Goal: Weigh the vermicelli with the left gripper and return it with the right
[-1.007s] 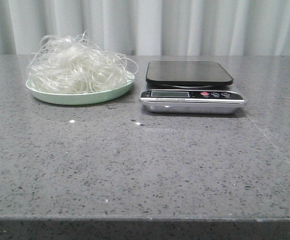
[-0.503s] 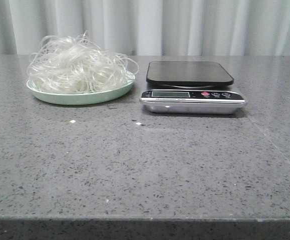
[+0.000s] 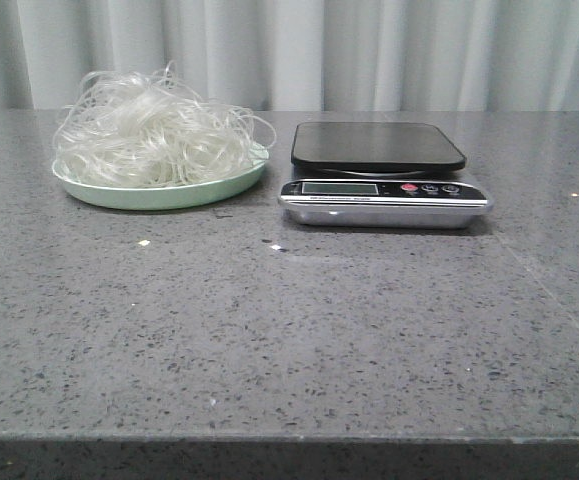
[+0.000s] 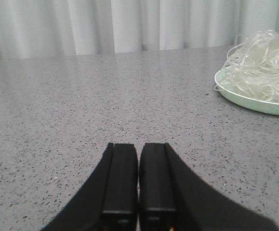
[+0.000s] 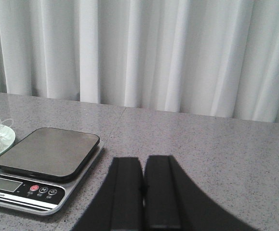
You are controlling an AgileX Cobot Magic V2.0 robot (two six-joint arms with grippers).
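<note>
The vermicelli (image 3: 149, 130) is a fluffy whitish tangle heaped on a pale mint-green plate (image 3: 159, 193) at the back left of the table. It also shows in the left wrist view (image 4: 262, 65), far from the fingers. A kitchen scale (image 3: 381, 172) with a black platform stands right of the plate, with nothing on it. My left gripper (image 4: 139, 146) is shut and empty over bare tabletop, apart from the plate. My right gripper (image 5: 144, 160) is shut and empty beside the scale (image 5: 45, 161). Neither gripper shows in the front view.
The grey speckled table (image 3: 289, 330) runs to a front edge near the bottom of the front view. A few small white crumbs (image 3: 144, 243) lie in front of the plate. White curtains (image 3: 369, 50) hang behind the table.
</note>
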